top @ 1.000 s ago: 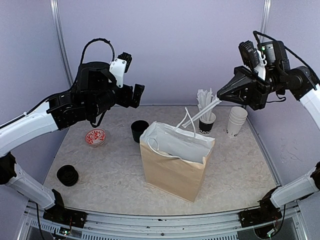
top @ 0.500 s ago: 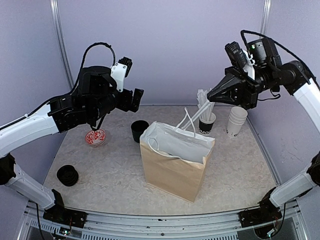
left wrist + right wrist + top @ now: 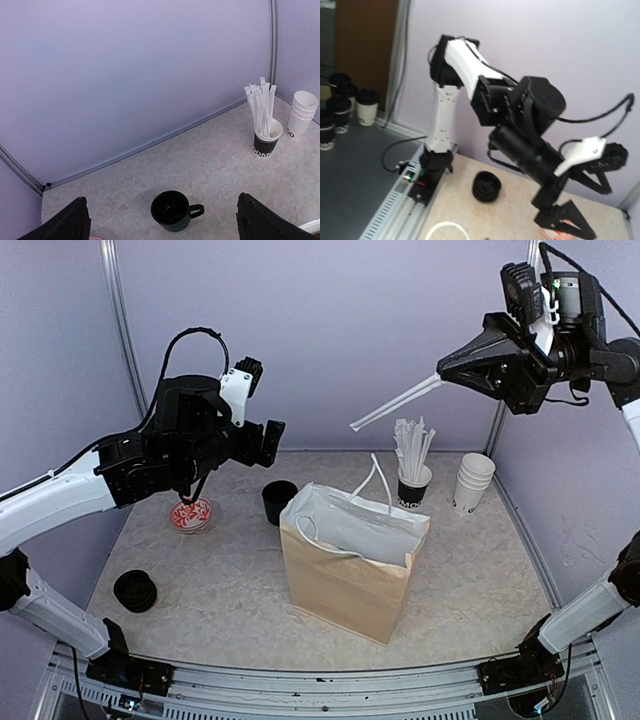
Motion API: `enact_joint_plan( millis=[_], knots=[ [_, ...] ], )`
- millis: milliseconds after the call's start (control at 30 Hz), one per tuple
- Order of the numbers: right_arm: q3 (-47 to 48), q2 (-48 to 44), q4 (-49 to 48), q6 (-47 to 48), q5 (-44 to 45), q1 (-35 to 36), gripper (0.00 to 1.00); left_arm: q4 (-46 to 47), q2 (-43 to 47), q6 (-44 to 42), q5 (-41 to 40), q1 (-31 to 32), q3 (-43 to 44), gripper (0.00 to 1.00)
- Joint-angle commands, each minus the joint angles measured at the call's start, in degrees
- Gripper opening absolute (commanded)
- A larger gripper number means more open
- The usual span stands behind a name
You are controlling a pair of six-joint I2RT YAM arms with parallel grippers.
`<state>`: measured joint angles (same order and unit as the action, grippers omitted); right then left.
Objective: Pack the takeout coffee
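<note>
Clamping a wrapped straw (image 3: 395,403), the right pincer (image 3: 441,376) hangs well apart from lidded coffee cups (image 3: 367,107).

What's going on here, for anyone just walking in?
The right claw is shut on a wrapped straw, held high in the air over the table. An open paper bag stands in the middle. The left claw hangs open and empty near the dark mug. Lidded coffee cups stand off the table.
</note>
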<state>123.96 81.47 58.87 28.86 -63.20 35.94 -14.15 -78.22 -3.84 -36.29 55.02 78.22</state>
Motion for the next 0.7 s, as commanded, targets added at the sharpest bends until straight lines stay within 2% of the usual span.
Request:
enact_joint_plan(
  millis=[0,133,300,500,667],
  knots=[
    [1.3,2.9,1.0,-0.4,-4.3,2.4,0.00,1.3,2.5,0.2,-0.6,-0.3,-1.0,0.99],
    [-1.0,3.3,1.6,-0.2,-4.0,5.5,0.00,1.3,3.4,0.3,-1.3,-0.3,-2.0,0.99],
    [-8.6,2.6,1.9,1.0,2.5,6.8,0.00,1.4,4.1,0.1,-1.6,-0.3,-3.0,0.99],
    [-13.1,4.7,9.1,6.2,6.5,7.1,0.00,2.1,4.1,-0.6,-2.2,-0.4,-4.1,0.99],
    [-20.1,4.1,5.8,6.9,8.1,7.3,0.00,2.8,3.2,-1.4,-2.5,-0.4,-4.8,0.99]
  ],
)
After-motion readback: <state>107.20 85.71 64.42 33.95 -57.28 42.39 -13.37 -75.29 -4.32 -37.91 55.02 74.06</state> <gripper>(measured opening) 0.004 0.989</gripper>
